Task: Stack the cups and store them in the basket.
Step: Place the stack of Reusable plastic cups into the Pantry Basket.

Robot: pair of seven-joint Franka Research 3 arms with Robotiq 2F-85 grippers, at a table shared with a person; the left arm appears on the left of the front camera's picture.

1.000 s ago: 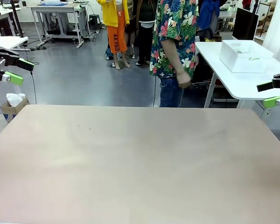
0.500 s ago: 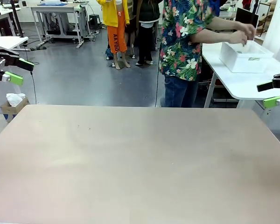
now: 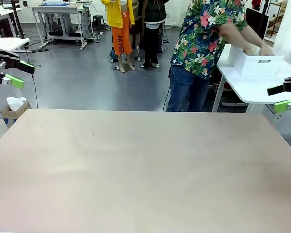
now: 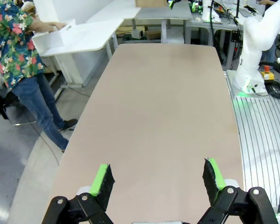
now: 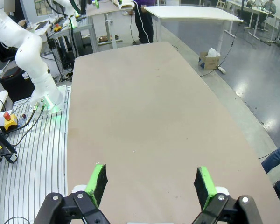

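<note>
We are holding our left gripper (image 4: 156, 179) and right gripper (image 5: 149, 184) spread wide and empty over the bare beige table (image 3: 145, 165). Beyond our right gripper, a person's hands (image 3: 259, 50) are reaching into the white rectangular plastic basket (image 3: 254, 62) on a white side table (image 3: 247, 87); its contents are hidden, so we cannot tell about cups.

basket (image 3: 256, 63): white rectangular plastic bin, smooth solid walls | pose: upright, open side up | place: on the white side table (image 3: 252, 87) beyond the far right corner of the big table, well apart from it | contact: the person's hands (image 3: 264, 49) are reaching into it | contents: cannot tell
</note>
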